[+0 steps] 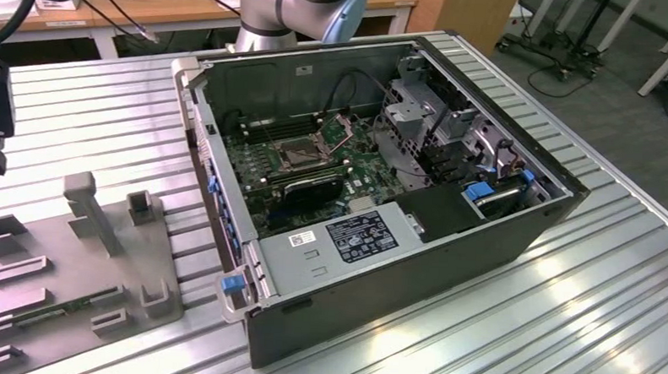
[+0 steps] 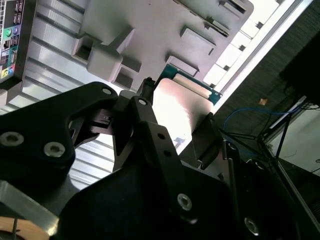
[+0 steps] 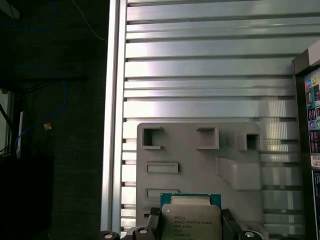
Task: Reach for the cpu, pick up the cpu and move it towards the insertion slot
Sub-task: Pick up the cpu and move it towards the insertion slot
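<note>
The exterior view takes in the ribbed worktop (image 1: 599, 317), the open computer case (image 1: 478, 261) at its centre and the grey tray (image 1: 83, 265) at the exterior view's lower left. Inside the case, the insertion slot (image 1: 298, 156) sits on the green board. Both wrist views show my end effector (image 2: 177, 120) clenched on the cpu (image 3: 190, 220), held over the tray, well apart from the slot.

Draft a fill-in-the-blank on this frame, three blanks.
1. The black end effector is ____ on the flat silvery square cpu.
2. The square dark metal-framed insertion slot sits on a ____ circuit board.
3. That slot is ____.
Missing: shut; green; empty.
</note>
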Available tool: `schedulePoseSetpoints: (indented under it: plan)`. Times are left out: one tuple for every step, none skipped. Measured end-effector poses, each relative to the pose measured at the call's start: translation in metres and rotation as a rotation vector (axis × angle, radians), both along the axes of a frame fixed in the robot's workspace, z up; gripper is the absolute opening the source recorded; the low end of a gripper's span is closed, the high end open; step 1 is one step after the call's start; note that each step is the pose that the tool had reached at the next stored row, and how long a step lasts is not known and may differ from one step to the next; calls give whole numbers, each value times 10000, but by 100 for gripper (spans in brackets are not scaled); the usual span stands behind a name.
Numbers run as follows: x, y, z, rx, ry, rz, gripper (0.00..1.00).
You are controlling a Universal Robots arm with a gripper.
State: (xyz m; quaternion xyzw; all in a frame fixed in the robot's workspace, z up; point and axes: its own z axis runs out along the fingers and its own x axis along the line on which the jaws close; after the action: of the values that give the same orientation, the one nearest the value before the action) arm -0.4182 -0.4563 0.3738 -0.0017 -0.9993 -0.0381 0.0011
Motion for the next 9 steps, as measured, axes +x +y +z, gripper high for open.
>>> schedulePoseSetpoints:
  plan:
    - [11, 0, 0, 0, 1, 0, 55]
    - [21, 0, 0, 0, 3, -1, 55]
    - [29, 0, 0, 0, 3, -1, 55]
    - [32, 0, 0, 1, 3, -2, 55]
    - [32, 0, 0, 0, 4, -3, 55]
    - [32, 0, 0, 0, 4, -4, 55]
    - [33, 0, 0, 0, 4, -3, 55]
    - [34, 0, 0, 0, 3, -2, 55]
    - [34, 0, 0, 0, 4, -2, 55]
